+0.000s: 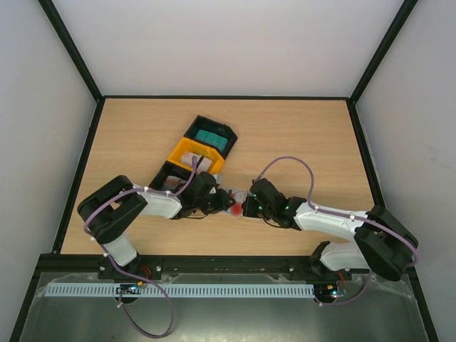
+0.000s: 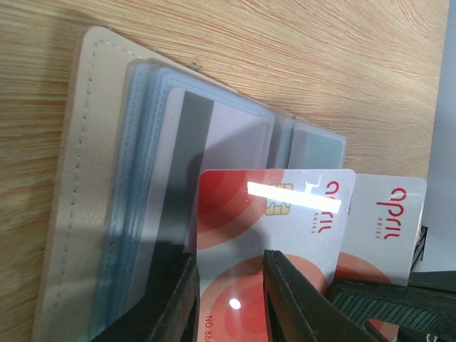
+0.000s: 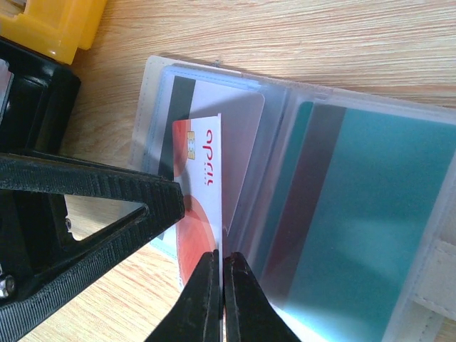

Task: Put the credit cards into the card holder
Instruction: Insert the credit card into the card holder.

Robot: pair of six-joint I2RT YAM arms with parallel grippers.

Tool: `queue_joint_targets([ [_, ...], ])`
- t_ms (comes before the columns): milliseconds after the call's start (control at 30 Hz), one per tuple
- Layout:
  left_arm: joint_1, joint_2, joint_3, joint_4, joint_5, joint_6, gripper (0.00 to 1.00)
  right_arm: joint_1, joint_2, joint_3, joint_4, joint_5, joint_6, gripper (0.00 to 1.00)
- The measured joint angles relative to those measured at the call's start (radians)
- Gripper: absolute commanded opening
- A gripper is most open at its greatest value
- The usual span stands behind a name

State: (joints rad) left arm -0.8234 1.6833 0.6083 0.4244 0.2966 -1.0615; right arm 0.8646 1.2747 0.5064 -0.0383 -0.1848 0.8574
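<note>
The card holder (image 2: pixel 68 178) lies open on the wood, beige cover outward, clear sleeves inside. One sleeve holds a white-grey card with a dark stripe (image 2: pixel 185 164), and the facing sleeve holds a teal card (image 3: pixel 377 214). A white credit card with red blotches (image 2: pixel 242 214) stands on edge over the sleeves. My right gripper (image 3: pixel 221 255) is shut on its near edge. My left gripper (image 2: pixel 231 260) is open. Its fingers are apart in front of that card's face, one tip (image 3: pixel 107 192) touching it. A second red-printed card (image 2: pixel 388 221) shows just behind. In the top view both grippers (image 1: pixel 217 203) (image 1: pixel 247 204) meet at the table's middle front.
A joined row of trays runs diagonally behind the left gripper: a black one (image 1: pixel 210 135) with teal items, a yellow one (image 1: pixel 192 153), and another black one (image 1: pixel 171 174). The yellow tray (image 3: pixel 50 21) sits close beside the holder. Dark frame rails and white walls border the table.
</note>
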Motion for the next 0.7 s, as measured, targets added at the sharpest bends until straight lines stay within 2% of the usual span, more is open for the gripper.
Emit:
queue_joint_targets([
  [533, 0.0, 0.005, 0.0, 0.002, 0.01, 0.003, 0.26, -0.007, 0.025, -0.007, 0.05, -0.015, 0.019, 0.02],
  [700, 0.0, 0.004, 0.0, 0.004, 0.011, 0.005, 0.32, -0.016, 0.027, -0.007, 0.057, -0.018, 0.019, 0.02],
])
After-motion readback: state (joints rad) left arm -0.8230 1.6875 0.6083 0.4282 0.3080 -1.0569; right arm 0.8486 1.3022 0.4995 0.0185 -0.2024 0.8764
